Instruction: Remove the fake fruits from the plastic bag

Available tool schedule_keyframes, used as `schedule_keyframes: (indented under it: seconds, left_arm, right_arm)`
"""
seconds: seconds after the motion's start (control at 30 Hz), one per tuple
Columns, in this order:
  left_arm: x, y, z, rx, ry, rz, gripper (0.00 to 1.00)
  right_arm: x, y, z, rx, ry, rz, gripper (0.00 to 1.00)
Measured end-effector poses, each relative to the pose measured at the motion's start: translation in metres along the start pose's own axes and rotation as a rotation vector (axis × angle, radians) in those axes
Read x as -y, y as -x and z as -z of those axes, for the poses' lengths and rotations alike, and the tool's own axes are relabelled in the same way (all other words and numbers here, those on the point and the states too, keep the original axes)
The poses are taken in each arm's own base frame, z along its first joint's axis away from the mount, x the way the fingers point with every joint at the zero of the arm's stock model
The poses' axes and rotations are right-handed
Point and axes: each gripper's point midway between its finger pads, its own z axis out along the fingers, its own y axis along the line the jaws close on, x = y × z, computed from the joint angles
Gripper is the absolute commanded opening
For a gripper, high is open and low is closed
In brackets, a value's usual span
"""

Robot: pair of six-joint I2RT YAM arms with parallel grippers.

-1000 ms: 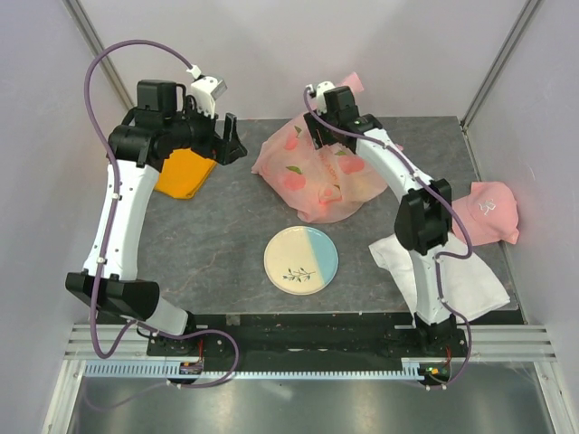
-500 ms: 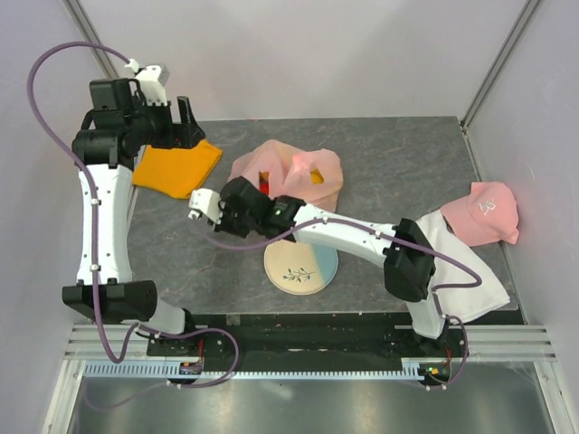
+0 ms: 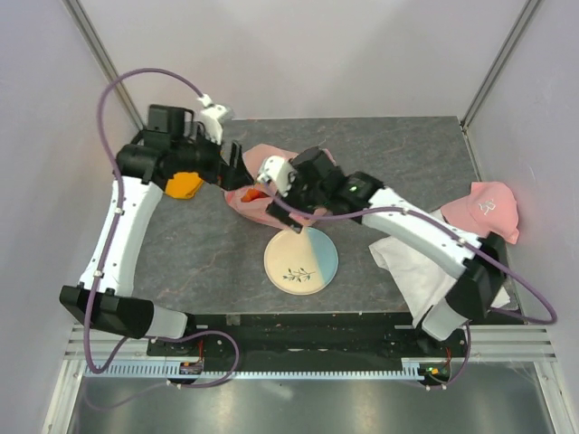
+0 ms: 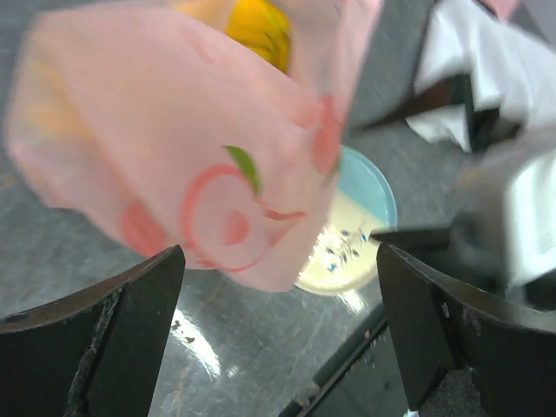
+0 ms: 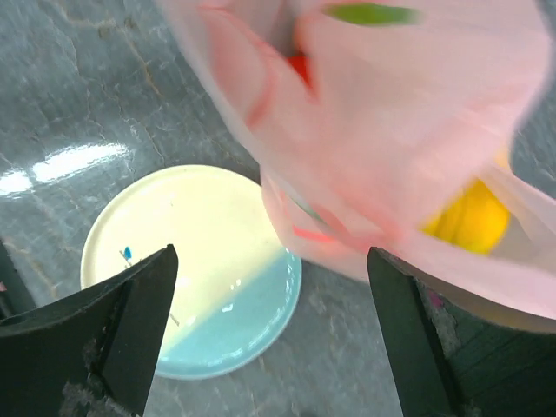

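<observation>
Near the far left corner of the bench (image 3: pixel 389 154), an orange cloth (image 3: pixel 185 185) is lying partly hidden under the left arm. Just to its right the left claw (image 4: pixel 280 261) is reaching in from the left with its fingers (image 4: pixel 130 330) spread wide and pinching nothing. It is facing the plastic bag (image 3: pixel 249 206).

The pink, peach-printed bag is sitting bunched around the middle of the bench, between the two claws and just beyond the far left rim of the plate (image 3: pixel 300 260). The fruits are inside it. A yellow fake fruit (image 4: pixel 256 26) is showing at the bag's upper edge in the left wrist view, and a red-orange piece (image 3: pixel 258 191) is peeking out on top.

The right claw (image 5: pixel 271 254) is hanging over the bag and plate with its fingers likewise spread apart and gripping nothing. The blurred bag is filling the space just ahead of it.

The cream-and-blue plate is lying toward the near edge, at its centre. A white cloth (image 3: pixel 407 262) is lying toward the near right corner, and a pink cap (image 3: pixel 488 210) is resting at the right edge.
</observation>
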Motion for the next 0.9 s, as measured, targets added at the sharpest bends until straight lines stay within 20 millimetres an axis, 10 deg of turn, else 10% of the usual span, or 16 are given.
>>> schedule_keyframes:
  seconds: [0.2,0.43,0.9]
  left_arm:
    - [0.044,-0.039,-0.033,-0.139,-0.104,-0.137,0.99]
    - [0.06,-0.032,-0.057,-0.124,-0.051,-0.389,0.99]
    - [-0.001,-0.036,-0.13,-0.246,0.175,-0.726,0.88]
  right_arm:
    - [0.059,0.001,0.057,0.088,-0.047,-0.203,0.98]
    - [0.128,-0.014,0.056,0.09,-0.14,-0.449,0.98]
    - [0.157,-0.064,0.04,0.007,-0.214,-0.728,0.95]
